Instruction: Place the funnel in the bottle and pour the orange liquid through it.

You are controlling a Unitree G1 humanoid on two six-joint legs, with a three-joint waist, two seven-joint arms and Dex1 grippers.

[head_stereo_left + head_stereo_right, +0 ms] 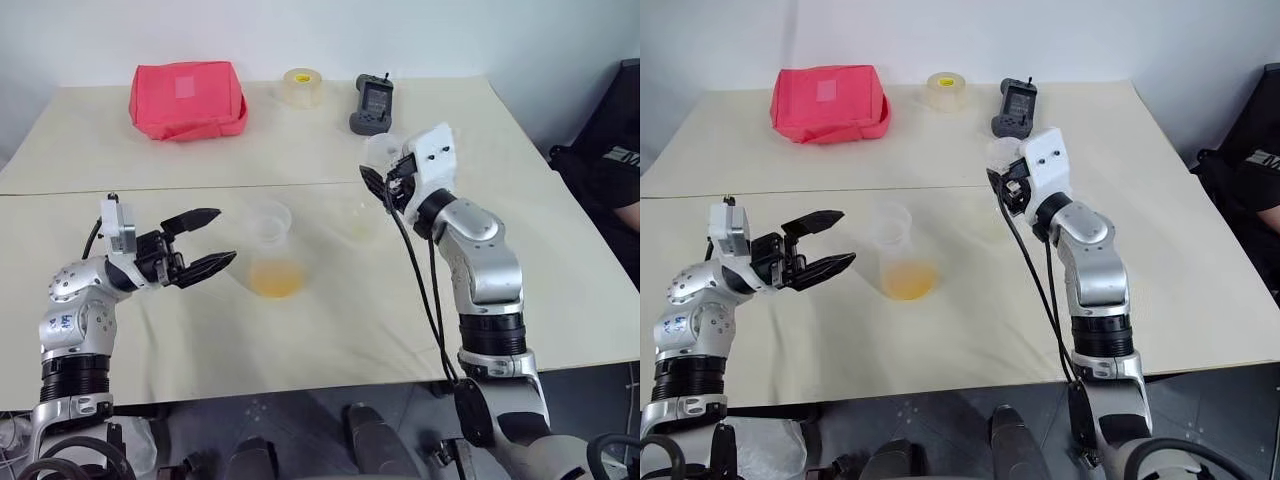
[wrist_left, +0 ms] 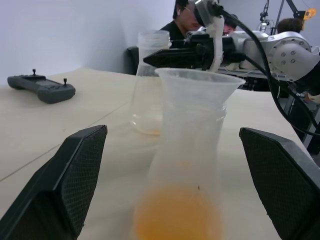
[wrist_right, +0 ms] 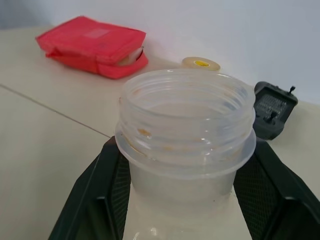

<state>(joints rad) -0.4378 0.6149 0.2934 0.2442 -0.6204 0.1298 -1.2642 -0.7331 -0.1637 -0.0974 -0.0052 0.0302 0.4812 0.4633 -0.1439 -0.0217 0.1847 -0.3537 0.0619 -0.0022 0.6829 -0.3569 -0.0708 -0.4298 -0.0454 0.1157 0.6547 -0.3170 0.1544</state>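
Looks like the pour's basically done: the orange liquid point(image 1: 275, 279) sits in the bottom of the clear conical flask-like bottle point(image 1: 272, 262) mid-table, with the clear plastic funnel point(image 1: 268, 219) in its neck. The right gripper point(image 1: 383, 180) is clamped on an empty-looking clear threaded-mouth plastic container point(image 3: 185, 115), held upright. The left gripper point(image 1: 205, 243) hangs spread wide beside the bottle. I'd guess the next move is setting the container down gently, clear of the bottle.

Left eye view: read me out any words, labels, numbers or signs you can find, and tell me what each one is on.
No text can be read here.
Red fabric pouch: a pale square patch, nothing legible on it.
Dark grey handheld controller: its screen is too small to read.
Black garment of the person at the table's edge: white marks, too blurred to read.
Left hand's grey arm: a small blue mark, illegible.
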